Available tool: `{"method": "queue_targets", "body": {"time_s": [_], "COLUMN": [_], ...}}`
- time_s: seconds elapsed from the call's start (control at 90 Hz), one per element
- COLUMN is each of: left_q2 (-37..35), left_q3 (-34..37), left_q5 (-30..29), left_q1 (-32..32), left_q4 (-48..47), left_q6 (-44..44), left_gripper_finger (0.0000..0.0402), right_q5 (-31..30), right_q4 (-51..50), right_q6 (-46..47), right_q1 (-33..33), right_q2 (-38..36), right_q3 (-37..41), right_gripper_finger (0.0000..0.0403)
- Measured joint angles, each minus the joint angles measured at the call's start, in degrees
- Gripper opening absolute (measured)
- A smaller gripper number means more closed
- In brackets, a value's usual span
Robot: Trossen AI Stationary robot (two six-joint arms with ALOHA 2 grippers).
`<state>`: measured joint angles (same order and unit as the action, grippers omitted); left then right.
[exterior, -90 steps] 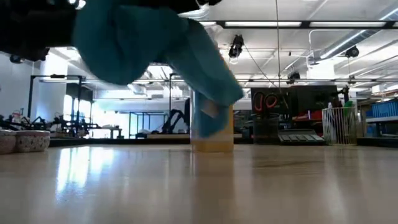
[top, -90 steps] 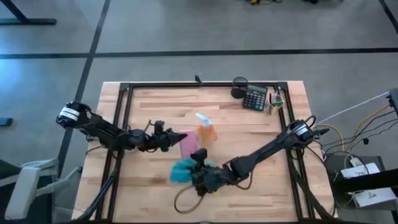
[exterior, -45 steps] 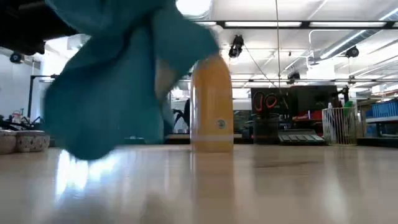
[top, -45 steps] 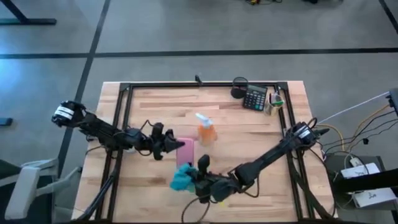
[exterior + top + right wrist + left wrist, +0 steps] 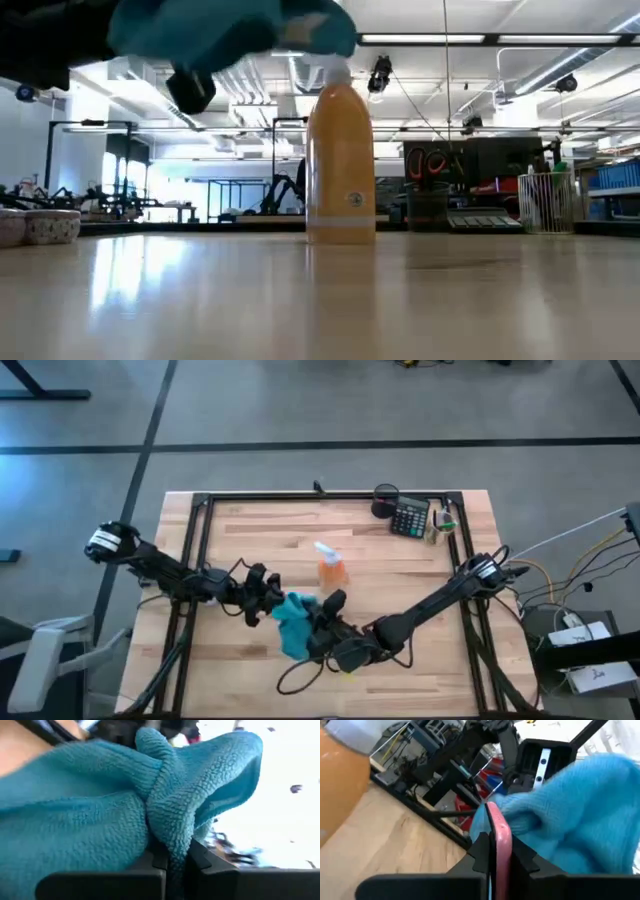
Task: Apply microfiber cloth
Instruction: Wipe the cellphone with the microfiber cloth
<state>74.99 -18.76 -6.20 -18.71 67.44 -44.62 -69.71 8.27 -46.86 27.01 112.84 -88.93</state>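
The microfiber cloth [image 5: 293, 622] is a turquoise bunch at the table's middle, held up in the air by my right gripper [image 5: 318, 622], which is shut on it. It shows at the top of the low view [image 5: 220, 30]. My left gripper [image 5: 267, 598] comes from the left, shut on a thin pink-edged slab [image 5: 496, 832]. The cloth [image 5: 580, 815] lies against one side of the slab and covers it in the high view. An orange spray bottle [image 5: 332, 570] stands upright on its base just beyond them. My left gripper pinches the slab between its two fingers, one on each flat face, with the pink edge [image 5: 497, 851] showing between them. The fingers [image 5: 480, 851] come level from the table's left. The slab is clear of the table. My right gripper pinches a bunched fold of the cloth [image 5: 167, 837] between its two fingers, several layers thick. It comes from the table's right, slanting toward the slab. The cloth is lifted clear of the table and bulges slack around the fingertips, resting against the slab.
A calculator [image 5: 410, 518], a black cup [image 5: 385, 500] and a small jar [image 5: 440, 525] sit at the far right corner. A cable loop [image 5: 300, 678] lies near the front edge. Black frame rails [image 5: 190, 560] run along the table's sides.
My right gripper has carried the cloth up and toward the far edge, from near the front onto the slab. The cloth, which hung low over the table a moment ago, is now lifted higher. The slab's pink face has gone from sight under the cloth.
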Motion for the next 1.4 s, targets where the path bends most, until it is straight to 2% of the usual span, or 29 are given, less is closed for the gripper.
{"method": "queue_targets", "body": {"time_s": [0.044,0.089,0.3,0.489,0.633,0.844,0.933,1.011,1.067,1.289,1.4], "left_q2": [0.1,0.0,-0.4,-0.4,-0.8,-0.8,-0.4,-0.4,-0.3,-3.0,-6.3], "left_q3": [0.0,0.0,0.0,0.0,0.0,-1.6,-2.8,-4.2,-4.9,-3.8,-2.8], "left_q5": [2.3,4.3,4.0,3.2,6.1,2.3,0.3,-0.2,-0.4,-1.7,-5.4], "left_q1": [-0.3,-0.7,-0.8,-0.6,-0.5,-0.4,-0.3,-0.3,-0.3,-0.3,-0.2], "left_q4": [-0.2,0.3,2.1,1.7,1.4,-4.4,-7.0,-9.7,-11.9,-13.6,-15.8], "left_q6": [0.2,0.3,1.8,3.0,6.1,6.0,6.1,6.7,7.2,8.8,9.7], "left_gripper_finger": [0.001,0.001,0.001,0.001,0.001,0.001,0.001,0.001,0.001,0.001,0.001], "right_q5": [-2.9,-3.0,9.0,10.4,11.7,12.7,17.0,22.1,23.6,19.7,10.3], "right_q4": [0.0,0.0,-0.6,-0.1,-0.4,2.7,3.5,2.0,0.4,-6.4,-7.7], "right_q6": [-1.3,-1.7,6.9,10.9,12.3,3.9,3.6,6.2,9.1,16.8,15.5], "right_q1": [-0.2,-0.5,-0.9,-0.9,-0.5,-0.6,-1.6,-2.8,-3.7,-3.3,-0.8], "right_q2": [-0.1,-0.2,-0.2,0.2,0.3,0.2,0.2,0.2,0.3,0.3,0.3], "right_q3": [-0.5,-1.1,-0.4,0.0,0.0,-1.7,-2.0,-2.0,-2.0,-2.2,-2.1], "right_gripper_finger": [0.0,0.0,0.0,0.0,0.0,0.0,0.0,0.0,0.0,0.0,0.0]}}
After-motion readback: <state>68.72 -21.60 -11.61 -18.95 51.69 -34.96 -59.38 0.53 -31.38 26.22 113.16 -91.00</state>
